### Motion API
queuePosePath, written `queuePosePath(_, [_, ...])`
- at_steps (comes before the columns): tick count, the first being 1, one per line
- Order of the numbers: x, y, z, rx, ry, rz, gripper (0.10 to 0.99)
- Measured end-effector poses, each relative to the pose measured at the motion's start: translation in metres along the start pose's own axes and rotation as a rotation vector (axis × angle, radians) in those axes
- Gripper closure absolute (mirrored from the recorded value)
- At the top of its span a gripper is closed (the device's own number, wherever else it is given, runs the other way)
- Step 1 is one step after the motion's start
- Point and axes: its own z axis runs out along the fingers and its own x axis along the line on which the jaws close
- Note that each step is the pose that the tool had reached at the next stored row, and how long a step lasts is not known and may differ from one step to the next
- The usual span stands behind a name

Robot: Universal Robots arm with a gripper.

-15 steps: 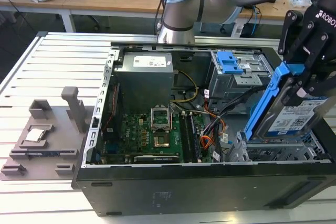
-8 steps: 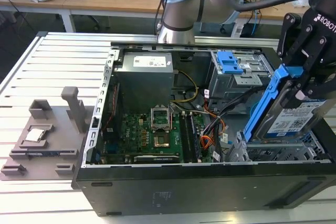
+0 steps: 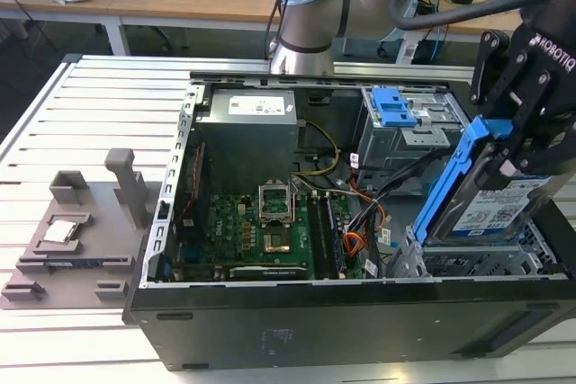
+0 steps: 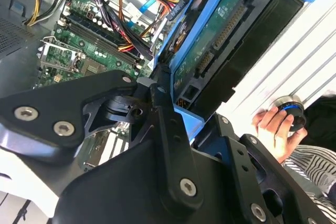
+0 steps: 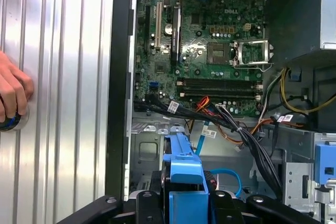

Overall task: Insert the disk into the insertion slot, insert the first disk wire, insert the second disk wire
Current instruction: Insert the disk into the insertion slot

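One disk (image 3: 493,206), framed in blue, is pinched between the jaws, which are closed on its edges. It hangs tilted, its low end close over the insertion slot (image 3: 459,263), at the exterior view's right end of the open computer case (image 3: 270,330).

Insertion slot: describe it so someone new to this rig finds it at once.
Look in the open black computer case, at its near corner on the exterior view's right. The insertion slot is the low silver perforated sheet-metal cage just below the blue-framed silver disk; the taller grey cage behind it carries a blue latch.
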Motion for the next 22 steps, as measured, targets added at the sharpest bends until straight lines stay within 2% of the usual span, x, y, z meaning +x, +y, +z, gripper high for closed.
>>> queuePosePath(3, [-0.0004,-0.0001,0.0034,-0.001,0.0035,0.000,0.722])
queuePosePath(12, [-0.0003,-0.0007,0.0186,-0.001,0.0030,0.000,0.722])
queuePosePath(22, [-0.0004,-0.0011,0.0290,-0.001,0.0028,0.000,0.722])
